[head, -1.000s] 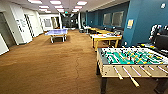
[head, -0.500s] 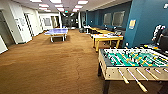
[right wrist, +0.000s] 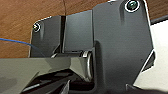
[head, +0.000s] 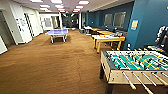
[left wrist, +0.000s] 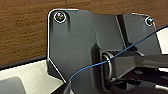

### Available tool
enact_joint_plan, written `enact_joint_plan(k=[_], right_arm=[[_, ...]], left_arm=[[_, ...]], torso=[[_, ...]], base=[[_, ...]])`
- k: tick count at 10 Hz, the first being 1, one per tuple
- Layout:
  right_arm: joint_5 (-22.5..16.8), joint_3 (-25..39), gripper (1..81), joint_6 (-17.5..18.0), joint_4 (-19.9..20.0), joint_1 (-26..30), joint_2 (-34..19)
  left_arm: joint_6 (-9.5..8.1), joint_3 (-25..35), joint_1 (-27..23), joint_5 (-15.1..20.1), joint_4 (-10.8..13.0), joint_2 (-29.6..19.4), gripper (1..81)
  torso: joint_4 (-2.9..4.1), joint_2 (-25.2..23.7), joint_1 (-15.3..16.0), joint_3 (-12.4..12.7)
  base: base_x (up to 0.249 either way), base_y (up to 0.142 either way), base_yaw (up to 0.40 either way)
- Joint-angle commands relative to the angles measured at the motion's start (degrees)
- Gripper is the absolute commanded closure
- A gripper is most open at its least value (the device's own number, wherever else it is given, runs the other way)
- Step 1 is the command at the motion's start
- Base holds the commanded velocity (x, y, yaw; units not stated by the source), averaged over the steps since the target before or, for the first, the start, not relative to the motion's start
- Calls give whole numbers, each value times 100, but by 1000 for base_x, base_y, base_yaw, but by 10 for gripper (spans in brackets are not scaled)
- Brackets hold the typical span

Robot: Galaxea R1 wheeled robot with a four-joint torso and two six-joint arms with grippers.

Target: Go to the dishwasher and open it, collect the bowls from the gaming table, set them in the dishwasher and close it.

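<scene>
1. Carpeted hall (head: 50, 67): brown floor stretching ahead of me, with teal walls along the right side.
2. Foosball table (head: 135, 65): green field with rods, nearest to me at right; it is not the table I want.
3. Gaming table (head: 108, 38): yellow-legged with a white top, standing beyond the foosball table against the teal wall. Whether bowls sit on it is too small to tell.
4. Ping-pong table (head: 58, 32): blue, far off at centre-left.
5. Person (head: 162, 35): partly seen at the right edge, behind the foosball table.
6. My pincers: both wrist views look down on carpet past my own dark plates; I cannot tell whether either is open or closed.
7. Risk, as I judge it: passing tight beside the foosball table could snag its protruding rod handles (head: 132, 86); mistaking it for the yellow table would waste the approach.
</scene>
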Motion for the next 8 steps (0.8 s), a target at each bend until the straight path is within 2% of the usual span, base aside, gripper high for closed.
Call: enact_joint_plan(k=[1,8], right_arm=[[-268,15,10,-13,-48,254,24],[-276,15,10,-4,-40,254,33]], left_arm=[[-11,22,-222,275,-6,-16,10],[-11,22,-222,275,-15,-16,10]], torso=[[0,0,0,-2],[0,0,-2,0]], base=[[152,0,0],[158,0,0]])
